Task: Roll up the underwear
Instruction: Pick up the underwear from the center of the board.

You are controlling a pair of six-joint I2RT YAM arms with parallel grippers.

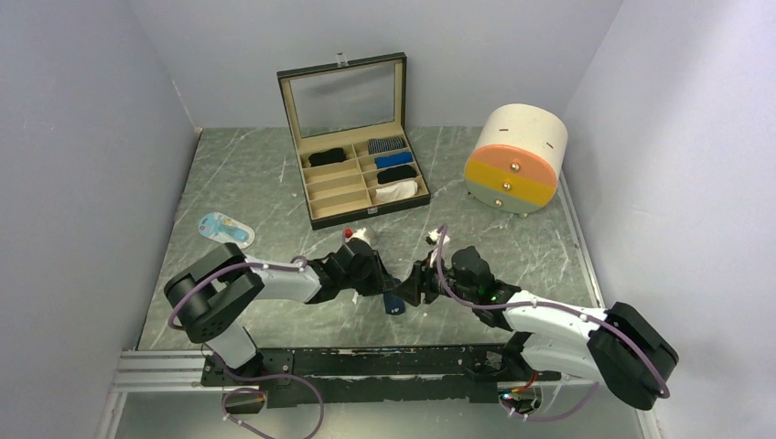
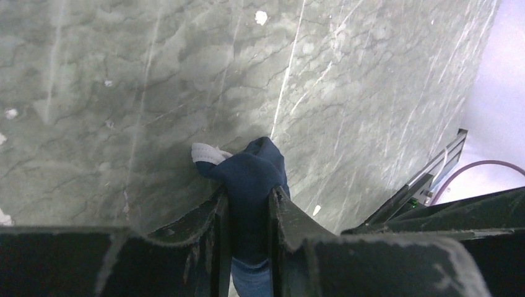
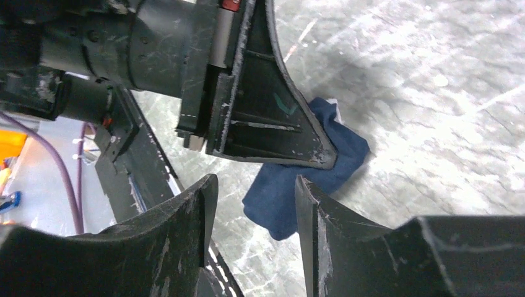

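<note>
– Left wrist: how far along?
– Left gripper pinches the navy underwear, bunched on the table between the arms. Right gripper half open, empty. Roll looks loose; I'd say midway.

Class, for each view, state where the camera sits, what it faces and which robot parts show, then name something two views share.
Top external: high behind the arm bases, facing down on the table; both arms show, left gripper beside right gripper.
Left wrist: on the left arm, facing down along its fingers, clamped on the navy underwear.
Right wrist: on the right arm, facing between its open fingers at the left gripper.
Shared: all three show the navy underwear.
</note>
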